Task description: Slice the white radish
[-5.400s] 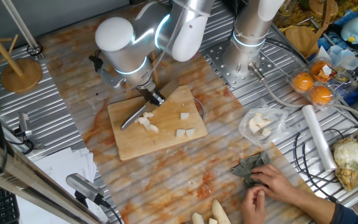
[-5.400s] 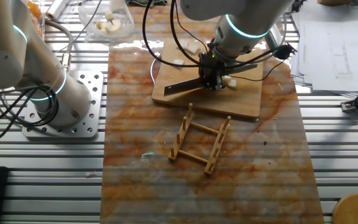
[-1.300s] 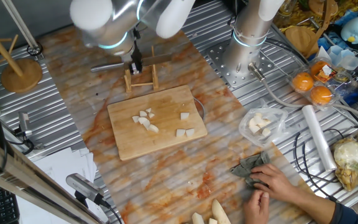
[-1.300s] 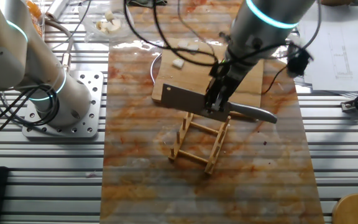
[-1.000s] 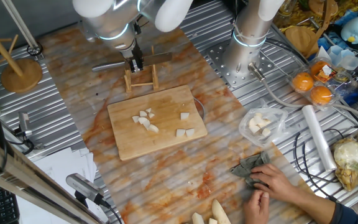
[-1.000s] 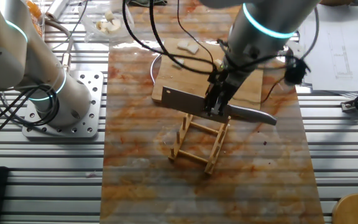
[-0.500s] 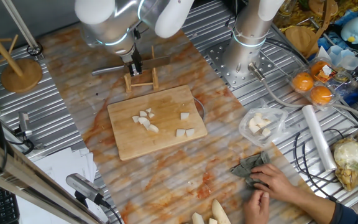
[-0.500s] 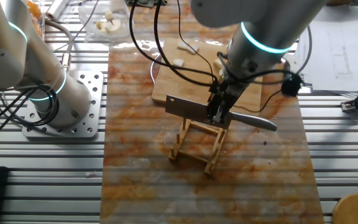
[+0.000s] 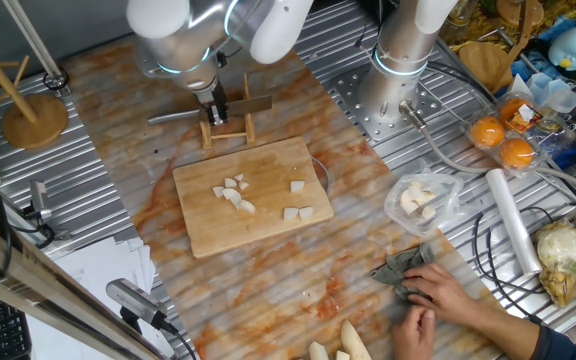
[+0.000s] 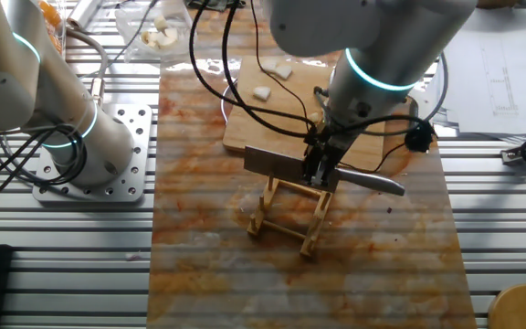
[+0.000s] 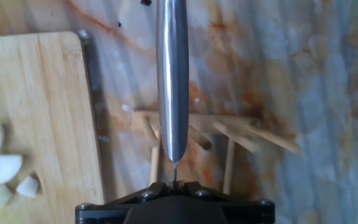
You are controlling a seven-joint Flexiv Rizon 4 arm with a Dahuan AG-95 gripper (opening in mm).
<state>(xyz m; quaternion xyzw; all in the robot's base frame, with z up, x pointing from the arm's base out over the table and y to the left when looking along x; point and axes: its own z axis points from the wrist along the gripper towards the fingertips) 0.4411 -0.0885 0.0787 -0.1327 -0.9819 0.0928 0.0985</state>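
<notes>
Hand view: we see the gripper (image 11: 174, 182) clamped on the knife (image 11: 171, 81).
Change: moved over the wooden rack (image 10: 290, 214).
Radish: white radish pieces (image 9: 234, 193) apparently all cut.

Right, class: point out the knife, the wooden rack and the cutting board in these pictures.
knife (image 10: 277, 164), the other fixed view, on the flat of the blade.
wooden rack (image 10: 286, 216), the other fixed view, on its middle crossbars.
cutting board (image 9: 218, 222), one fixed view, on bare wood near its front edge.
</notes>
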